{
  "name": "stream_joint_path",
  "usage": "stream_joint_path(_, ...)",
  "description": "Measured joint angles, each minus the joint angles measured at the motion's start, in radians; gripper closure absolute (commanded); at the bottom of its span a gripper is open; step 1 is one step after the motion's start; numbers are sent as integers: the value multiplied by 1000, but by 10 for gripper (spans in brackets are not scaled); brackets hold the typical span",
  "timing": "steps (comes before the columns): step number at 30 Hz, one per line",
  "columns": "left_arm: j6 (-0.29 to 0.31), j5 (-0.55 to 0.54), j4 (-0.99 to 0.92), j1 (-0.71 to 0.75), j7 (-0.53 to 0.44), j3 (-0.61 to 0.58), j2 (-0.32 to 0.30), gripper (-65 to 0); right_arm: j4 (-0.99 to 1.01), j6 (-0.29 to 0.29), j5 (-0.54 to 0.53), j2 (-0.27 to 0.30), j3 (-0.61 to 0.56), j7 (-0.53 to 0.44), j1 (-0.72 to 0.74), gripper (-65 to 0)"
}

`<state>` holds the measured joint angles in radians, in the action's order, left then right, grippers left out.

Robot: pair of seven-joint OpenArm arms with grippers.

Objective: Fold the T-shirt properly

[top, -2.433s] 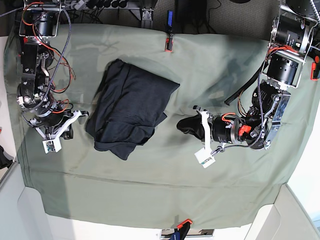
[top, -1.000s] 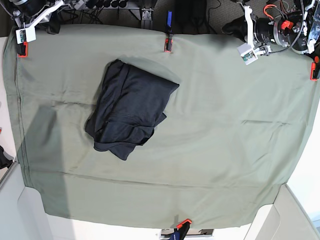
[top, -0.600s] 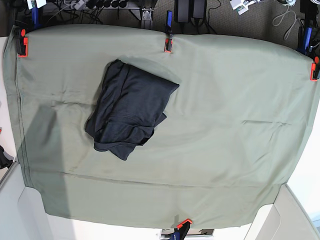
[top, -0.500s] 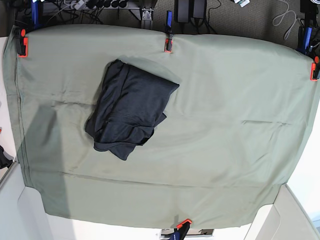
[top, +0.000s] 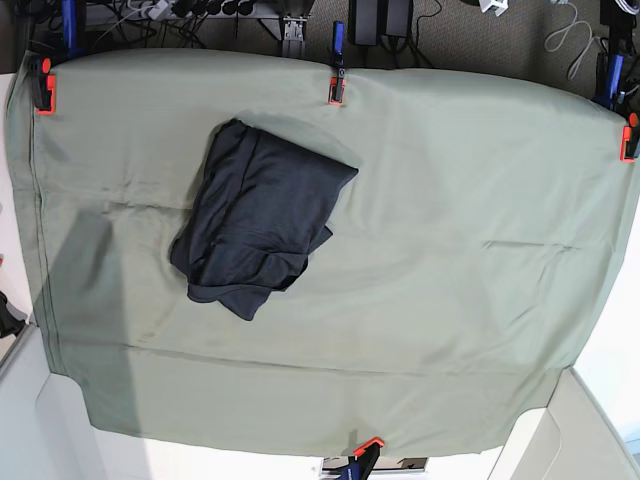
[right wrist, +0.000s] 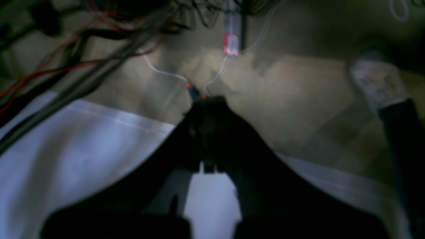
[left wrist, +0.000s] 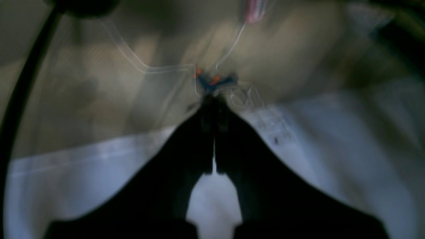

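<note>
**Shirt folded and released; both arms off the cloth**

The shirt (top: 258, 213) lies on the left-centre part of the green cloth (top: 460, 250) in the base view, nearer the far edge than the near one. It is stacked in several layers as a compact, roughly rectangular bundle set at a slant. The far-right corner is crisp. The near-left end is looser, with a rounded flap and a hem edge protruding from the stack. By this evidence the folding is judged largely done, though the near end is not squared.

Nothing touches the shirt. Its own weight holds the layers in place, and no restraint is needed on a flat surface.

Orange clamps (top: 336, 90) at the edges keep the cloth taut, so it is unlikely to bunch up while the shirt is handled.

No arm is over the cloth in the base view. The left gripper (left wrist: 214, 132) has its jaws pressed together on nothing. The right gripper (right wrist: 207, 132) likewise shows its jaws together and empty. Both wrist views are blurred and show floor and cables (right wrist: 66, 76) beyond the fingertips, not the shirt. This placement suggests a parked pose, leaving the work area unobstructed.
</note>
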<state>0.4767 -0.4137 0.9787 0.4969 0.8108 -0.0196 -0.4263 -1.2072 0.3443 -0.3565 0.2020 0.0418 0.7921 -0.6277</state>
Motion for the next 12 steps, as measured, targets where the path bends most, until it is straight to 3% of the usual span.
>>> stream_joint_path(7, -97, 11, -320, -277, -130, -352, 48, 0, 261, -26, 80, -8, -50, 53, 240, 0)
stream_joint_path(12, -99, 8, -488, -384, -150, -439, 140, 0, 300, -31, 90, -9, -49, 88, 343, 0)
